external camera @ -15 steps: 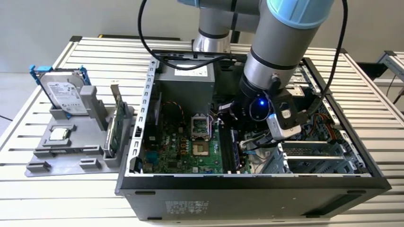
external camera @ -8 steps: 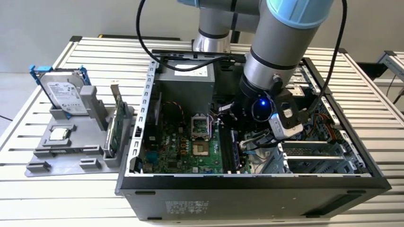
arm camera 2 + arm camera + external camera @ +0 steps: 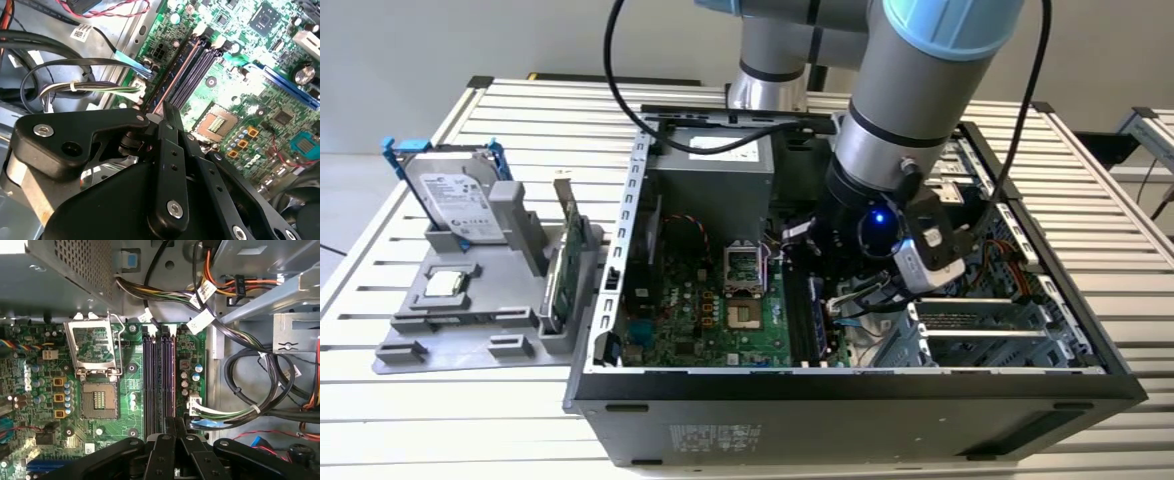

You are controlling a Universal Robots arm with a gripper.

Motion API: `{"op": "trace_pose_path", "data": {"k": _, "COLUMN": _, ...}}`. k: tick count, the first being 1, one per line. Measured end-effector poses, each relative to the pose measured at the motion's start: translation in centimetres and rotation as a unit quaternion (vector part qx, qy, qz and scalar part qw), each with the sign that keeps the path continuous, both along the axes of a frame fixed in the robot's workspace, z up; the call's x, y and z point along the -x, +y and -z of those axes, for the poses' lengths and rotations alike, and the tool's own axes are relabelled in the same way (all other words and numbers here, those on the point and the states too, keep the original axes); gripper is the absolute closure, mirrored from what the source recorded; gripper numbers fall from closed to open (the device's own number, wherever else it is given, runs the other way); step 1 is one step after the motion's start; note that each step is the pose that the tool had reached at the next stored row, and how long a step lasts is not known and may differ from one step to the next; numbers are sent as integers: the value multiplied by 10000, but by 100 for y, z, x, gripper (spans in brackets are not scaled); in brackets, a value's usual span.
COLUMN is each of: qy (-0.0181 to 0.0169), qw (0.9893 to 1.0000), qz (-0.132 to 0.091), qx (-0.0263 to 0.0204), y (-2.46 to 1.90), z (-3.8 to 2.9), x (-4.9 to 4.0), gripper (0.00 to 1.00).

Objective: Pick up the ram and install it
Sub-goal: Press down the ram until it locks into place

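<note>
Surface: a slatted metal surface [image 3: 427,420] carries an open computer case [image 3: 854,400]. At the exterior view's left it also carries a grey holder [image 3: 467,335].
Room: a pale wall lies behind.
Holder: a hard drive in a blue frame [image 3: 451,195] and a green card [image 3: 563,265] stand on edge in it.
Arm: the arm [image 3: 907,110] reaches down into the case.
Both wrist views: these show the motherboard [image 3: 100,437] close up, with the processor socket [image 3: 99,400], the memory slots [image 3: 152,385] and cable bundles [image 3: 250,410].
Pincer: the black pincer [image 3: 175,424] has its tips pressed together just above one end of the slots.
Ram: in the second wrist view the ram [image 3: 176,75] is a thin reddish-edged strip standing in the outermost slot. Its chips cannot be made out, nor whether the tips touch it.
</note>
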State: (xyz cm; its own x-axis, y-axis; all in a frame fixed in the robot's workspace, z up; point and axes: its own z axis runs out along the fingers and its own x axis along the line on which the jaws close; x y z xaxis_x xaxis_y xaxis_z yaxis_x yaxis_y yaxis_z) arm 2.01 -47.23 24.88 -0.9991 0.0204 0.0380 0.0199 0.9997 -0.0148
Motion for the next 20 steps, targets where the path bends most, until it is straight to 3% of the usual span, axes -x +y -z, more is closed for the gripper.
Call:
{"op": "trace_pose_path", "data": {"k": 13, "qy": 0, "qw": 9987, "qz": -509, "qx": 0, "y": 0, "z": 2, "x": 3, "gripper": 100}}
{"op": "trace_pose_path", "data": {"k": 20, "qy": 0, "qw": 9968, "qz": -796, "qx": 0, "y": 1, "z": 3, "x": 7, "gripper": 100}}
